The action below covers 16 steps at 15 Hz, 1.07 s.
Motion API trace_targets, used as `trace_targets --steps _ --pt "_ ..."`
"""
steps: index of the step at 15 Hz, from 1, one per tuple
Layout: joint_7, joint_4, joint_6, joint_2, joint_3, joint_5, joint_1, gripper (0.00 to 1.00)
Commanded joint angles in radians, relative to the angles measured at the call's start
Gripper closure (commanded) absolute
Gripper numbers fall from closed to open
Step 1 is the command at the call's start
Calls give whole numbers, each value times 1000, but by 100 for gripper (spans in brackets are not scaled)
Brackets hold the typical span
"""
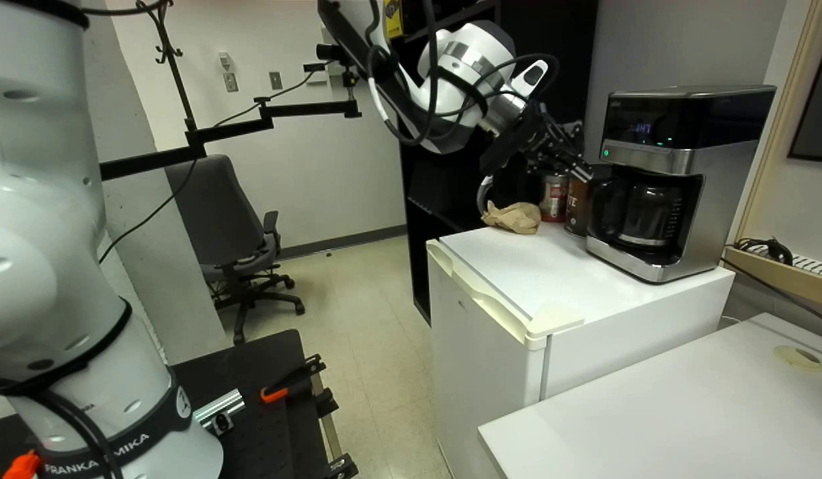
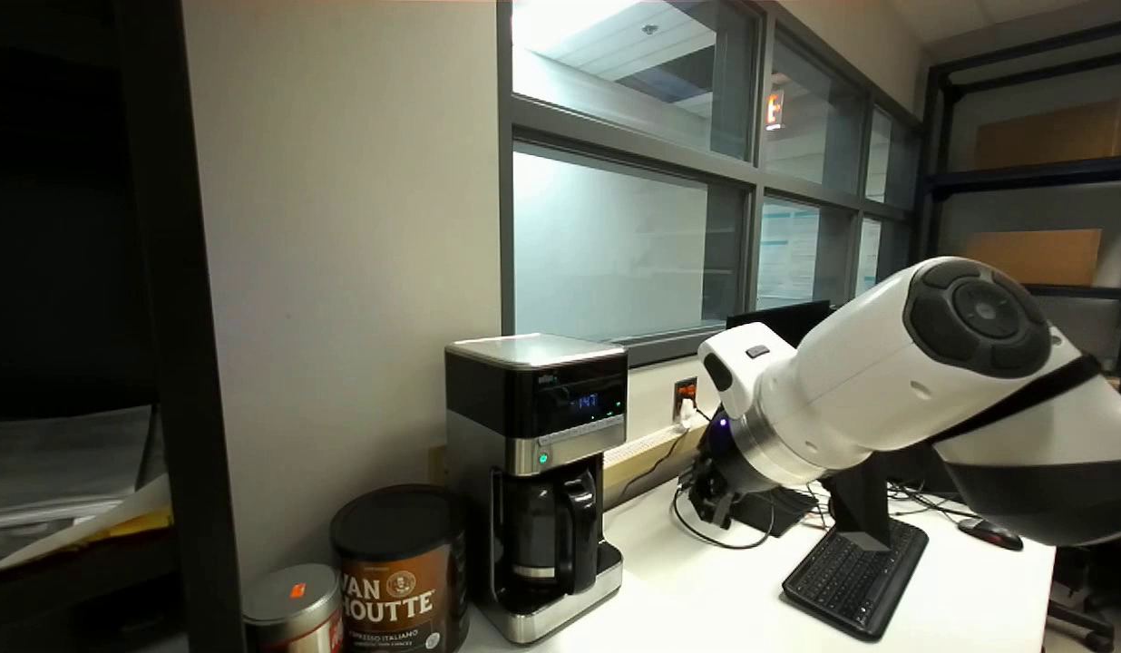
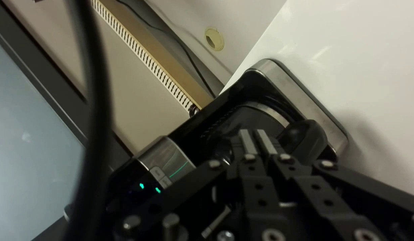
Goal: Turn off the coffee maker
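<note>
The black and silver coffee maker stands upright on the white mini fridge. It shows in both exterior views (image 1: pixel 730 179) (image 2: pixel 474 472) and in the wrist view (image 3: pixel 294 87). Its display reads 147, and a round button glows green on its front strip (image 1: pixel 606 153) (image 2: pixel 542 458). Its glass carafe (image 1: pixel 650 216) with a silver band and black handle sits inside. My gripper (image 1: pixel 586 174) is in front of the machine, apart from it, its fingertips a little below button height. In the wrist view its fingers (image 3: pixel 256 135) are nearly together and empty, over the carafe; the round button is hidden there.
A brown coffee tin (image 2: pixel 402 580), a red and silver can (image 1: pixel 554 198) and a crumpled paper bag (image 1: pixel 514 217) stand beside the machine on the fridge (image 1: pixel 511 259). A white table (image 1: pixel 677 412) adjoins the fridge. A black shelf (image 1: pixel 444 179) rises behind.
</note>
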Motion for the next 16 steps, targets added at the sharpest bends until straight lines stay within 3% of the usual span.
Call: trace_targets --steps 1,9,16 --pt "59 99 -26 75 -7 -120 33 100" --pt "140 243 -18 185 -6 -334 58 100" --pt "164 363 3 278 1 -399 58 100"
